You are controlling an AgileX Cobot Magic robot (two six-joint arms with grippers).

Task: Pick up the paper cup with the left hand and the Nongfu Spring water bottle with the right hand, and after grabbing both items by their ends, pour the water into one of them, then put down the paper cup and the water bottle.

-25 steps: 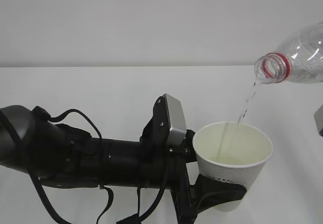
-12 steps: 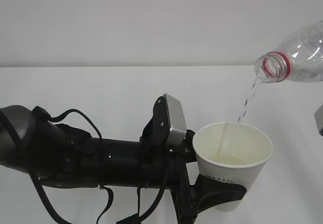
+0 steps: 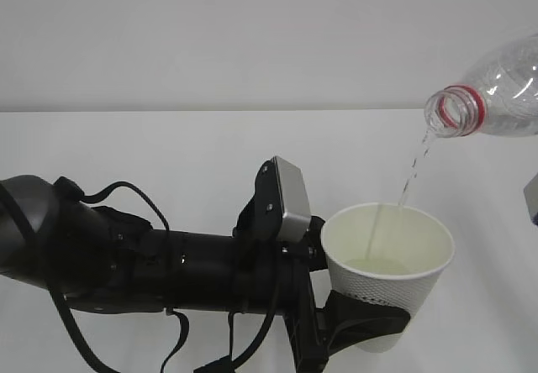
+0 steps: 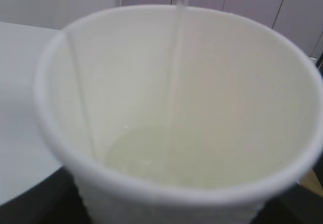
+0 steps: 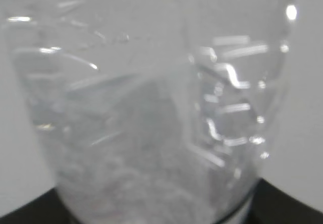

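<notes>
The white paper cup [image 3: 388, 272] stands upright off the table, my left gripper [image 3: 370, 321] shut on its dimpled lower part. The clear Nongfu Spring water bottle [image 3: 496, 94] with its red neck ring lies tilted at the upper right, mouth down-left above the cup. A thin stream of water [image 3: 412, 167] falls from the mouth onto the cup's far inner wall. A shallow pool of water [image 4: 166, 153] covers the cup's bottom. In the right wrist view the ribbed bottle [image 5: 151, 108] fills the frame, with black gripper parts at both lower corners.
The black left arm [image 3: 168, 268] with loose cables and a silver-grey block [image 3: 290, 197] stretches across the lower left. Below lies a white table [image 3: 168, 154], with a plain pale wall behind. A grey part [image 3: 531, 201] shows at the right edge.
Water keeps running from the bottle into the cup. Cup, bottle and both arms hold their places.
</notes>
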